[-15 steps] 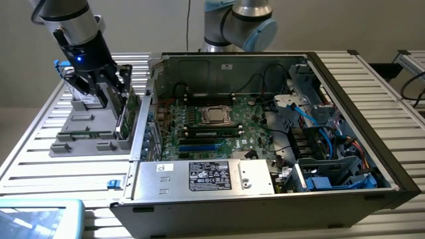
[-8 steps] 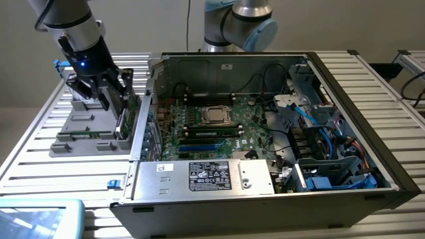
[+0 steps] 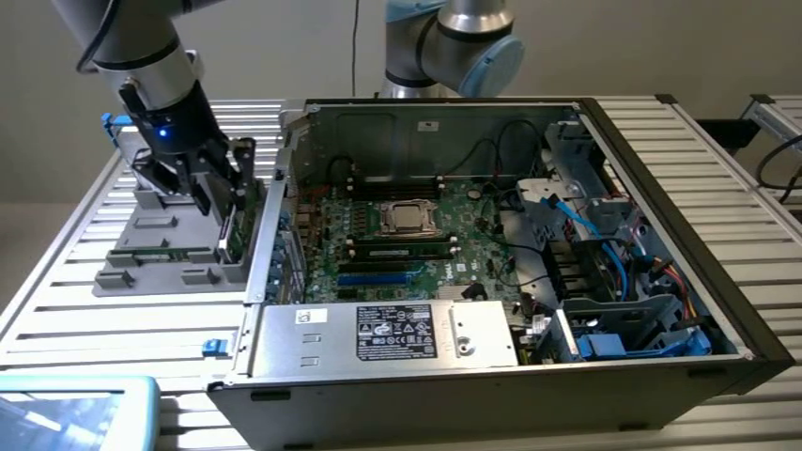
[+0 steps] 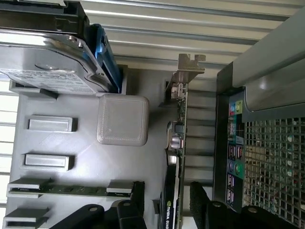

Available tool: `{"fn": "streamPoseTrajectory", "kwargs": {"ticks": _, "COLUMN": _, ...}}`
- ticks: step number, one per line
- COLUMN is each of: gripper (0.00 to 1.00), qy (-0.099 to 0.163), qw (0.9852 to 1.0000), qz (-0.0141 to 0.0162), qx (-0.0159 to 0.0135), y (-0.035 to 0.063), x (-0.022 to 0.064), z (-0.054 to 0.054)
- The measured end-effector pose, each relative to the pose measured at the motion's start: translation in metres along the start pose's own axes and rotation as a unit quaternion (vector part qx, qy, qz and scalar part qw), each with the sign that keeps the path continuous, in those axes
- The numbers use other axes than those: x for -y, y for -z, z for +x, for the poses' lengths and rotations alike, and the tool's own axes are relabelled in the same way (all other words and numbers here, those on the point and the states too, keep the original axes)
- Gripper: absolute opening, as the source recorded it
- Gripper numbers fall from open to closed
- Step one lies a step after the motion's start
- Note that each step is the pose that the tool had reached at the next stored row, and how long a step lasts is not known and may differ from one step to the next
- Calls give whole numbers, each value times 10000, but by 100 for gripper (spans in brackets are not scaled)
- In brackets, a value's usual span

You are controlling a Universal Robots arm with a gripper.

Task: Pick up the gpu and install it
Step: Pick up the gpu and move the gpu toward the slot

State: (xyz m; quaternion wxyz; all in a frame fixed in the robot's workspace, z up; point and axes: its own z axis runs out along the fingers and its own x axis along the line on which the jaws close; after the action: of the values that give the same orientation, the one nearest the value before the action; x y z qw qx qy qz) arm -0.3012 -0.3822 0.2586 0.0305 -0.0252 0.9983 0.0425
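The gpu stands on its edge in a slot of the grey holder tray, with its silver end bracket at one end and a black cooler face with a green label. In the exterior view the gpu sits at the tray's edge nearest the computer case. My gripper is low over the card, open, with one black finger on each side of it and a gap to each face. From outside, the gripper hangs right above the card.
The open computer case lies at the exterior view's right of the tray, its motherboard exposed and its rear wall close beside the card. A grey hard drive and a memory stick also sit in the tray.
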Motion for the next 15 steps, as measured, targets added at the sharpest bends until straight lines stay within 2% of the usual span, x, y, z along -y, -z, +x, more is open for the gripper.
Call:
{"fn": "streamPoseTrajectory", "kwargs": {"ticks": 4, "gripper": 52, "qy": -71, "qw": 9999, "qz": -84, "qx": 10, "y": -50, "x": 6, "z": -1}}
{"fn": "streamPoseTrajectory", "kwargs": {"ticks": 5, "gripper": 52, "qy": -103, "qw": 9999, "qz": -94, "qx": 14, "y": -61, "x": 6, "z": 0}}
{"fn": "streamPoseTrajectory", "kwargs": {"ticks": 15, "gripper": 52, "qy": -179, "qw": 9998, "qz": -105, "qx": 17, "y": -120, "x": 15, "z": -37}}
